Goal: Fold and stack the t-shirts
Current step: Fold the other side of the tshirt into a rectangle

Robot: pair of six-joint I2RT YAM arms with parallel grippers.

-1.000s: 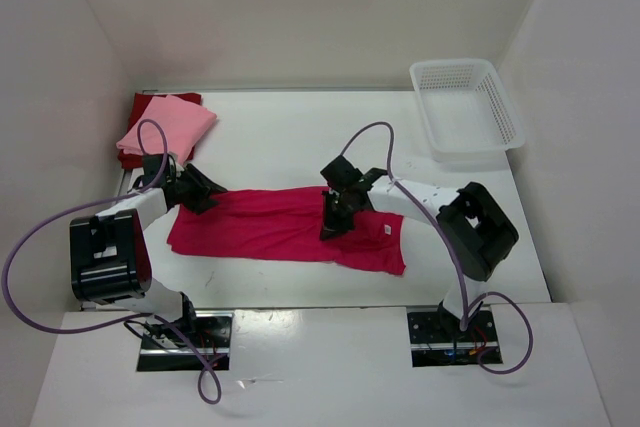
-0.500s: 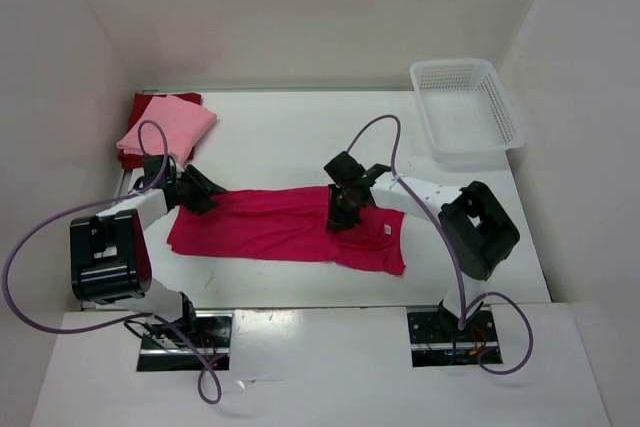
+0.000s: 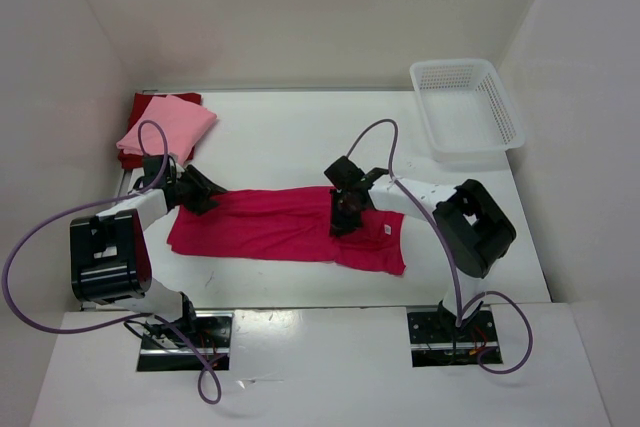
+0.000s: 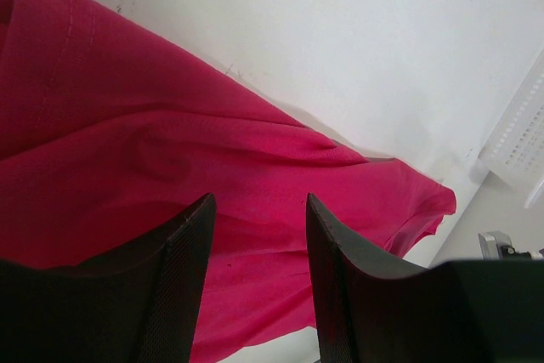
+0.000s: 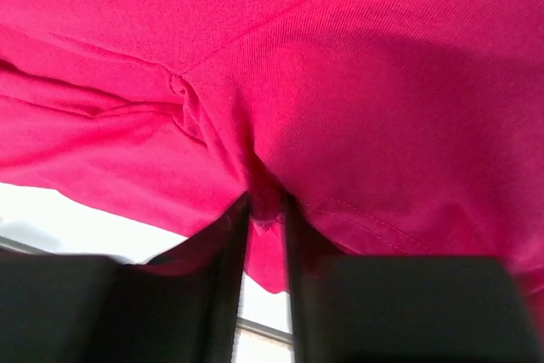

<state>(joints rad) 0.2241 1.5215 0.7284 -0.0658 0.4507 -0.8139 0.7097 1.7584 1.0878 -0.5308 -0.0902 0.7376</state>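
Observation:
The crimson-magenta t-shirt (image 3: pixel 270 227) lies spread in a long band across the table's middle. My left gripper (image 3: pixel 205 192) is at its left end, open, with its fingers (image 4: pixel 340 252) wide apart just above the cloth (image 4: pixel 127 125). My right gripper (image 3: pixel 342 219) is on the shirt right of its centre. In the right wrist view its jaws (image 5: pixel 265 206) stand narrow, with a pinched fold of the shirt (image 5: pixel 340 82) between them. The light pink t-shirt (image 3: pixel 168 125) lies folded on the dark red t-shirt (image 3: pixel 186 99) at the far left corner.
A white lattice basket (image 3: pixel 450 65) stands at the far right corner; its edge also shows in the left wrist view (image 4: pixel 518 138). White walls close in the table on three sides. Purple cables loop above both arms.
My right gripper has shifted a little toward the far right on the crimson shirt, and the cloth under it has bunched slightly. The left arm has not moved.

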